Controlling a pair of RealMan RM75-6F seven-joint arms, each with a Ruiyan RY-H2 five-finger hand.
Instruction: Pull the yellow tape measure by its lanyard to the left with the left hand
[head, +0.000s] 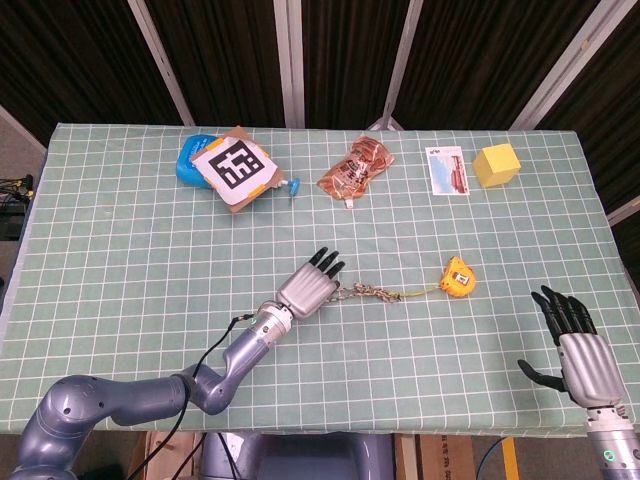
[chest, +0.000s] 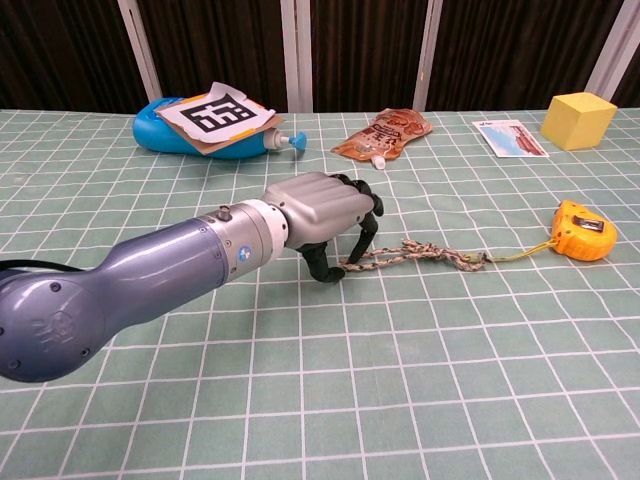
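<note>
The yellow tape measure (head: 459, 278) (chest: 584, 230) lies on the green checked table right of centre. Its braided lanyard (head: 375, 292) (chest: 420, 252) stretches left from it, flat on the cloth. My left hand (head: 308, 285) (chest: 325, 205) arches over the lanyard's left end. The thumb is down beside that end and the fingers curve above it, with a gap still showing between them. My right hand (head: 575, 345) hovers at the table's near right corner, fingers spread, holding nothing; it shows only in the head view.
At the back lie a blue bottle under a QR-code card (head: 230, 165) (chest: 215, 120), a brown snack pouch (head: 355, 170) (chest: 385, 132), a picture card (head: 447, 170) (chest: 510, 138) and a yellow cube (head: 497, 164) (chest: 578, 120).
</note>
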